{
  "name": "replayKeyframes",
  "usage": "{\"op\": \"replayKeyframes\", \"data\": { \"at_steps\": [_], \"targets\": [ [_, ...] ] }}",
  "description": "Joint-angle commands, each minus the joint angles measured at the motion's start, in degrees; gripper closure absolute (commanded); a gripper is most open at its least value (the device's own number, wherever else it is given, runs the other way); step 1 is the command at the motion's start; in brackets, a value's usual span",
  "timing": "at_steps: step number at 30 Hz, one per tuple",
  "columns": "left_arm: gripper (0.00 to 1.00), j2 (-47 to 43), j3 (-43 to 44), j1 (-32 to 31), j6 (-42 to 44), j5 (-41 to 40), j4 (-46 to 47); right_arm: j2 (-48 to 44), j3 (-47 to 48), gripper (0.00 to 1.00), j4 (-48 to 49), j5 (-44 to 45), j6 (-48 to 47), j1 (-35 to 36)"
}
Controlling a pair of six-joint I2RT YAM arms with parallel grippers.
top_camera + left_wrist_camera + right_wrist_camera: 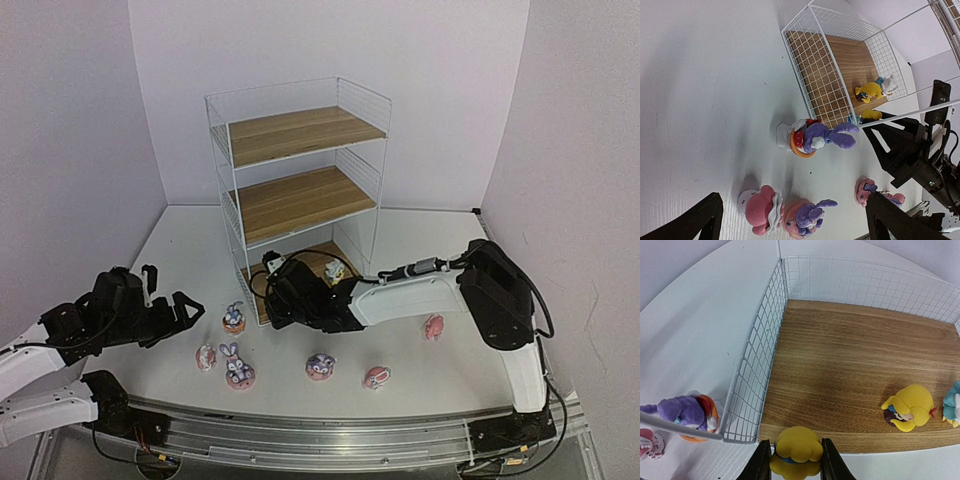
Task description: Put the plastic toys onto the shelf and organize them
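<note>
Right gripper: I have it narrowed onto a yellow toy, one finger pressed to each side of it.
Held toy, place: at the front lip of the bottom board of the shelf, near its left front corner. I cannot tell from the wrist view whether it touches the wood or hangs just above it.
Already on that board: a second yellow toy toward the right front, with a white and teal toy just beside it at the edge of view.
Left gripper: fingers spread wide, holding nothing, hovering over the left part of the table.
Nearest loose toy: a purple bunny stands on the table just outside the shelf's left wire side.
Other loose toys: a pink round toy and a second bunny sit close together in front of the left gripper. A small purple toy and two pink toys lie on the table farther right.
Upper boards: both show bare wood.
</note>
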Motion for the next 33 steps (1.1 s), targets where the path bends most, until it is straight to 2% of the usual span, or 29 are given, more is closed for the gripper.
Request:
{"op": "replayKeyframes", "data": {
  "at_steps": [1, 33],
  "targets": [
    [0.00, 0.68, 1.42, -0.04, 0.73, -0.23, 2.33, -0.76, 1.54, 0.87, 4.20, -1.00, -2.16, -0.83],
    [0.00, -0.56, 0.34, -0.04, -1.11, 0.46, 2.69, 4.77, 4.53, 0.85, 8.98, -1.76, -6.02, -2.27]
  ]
}}
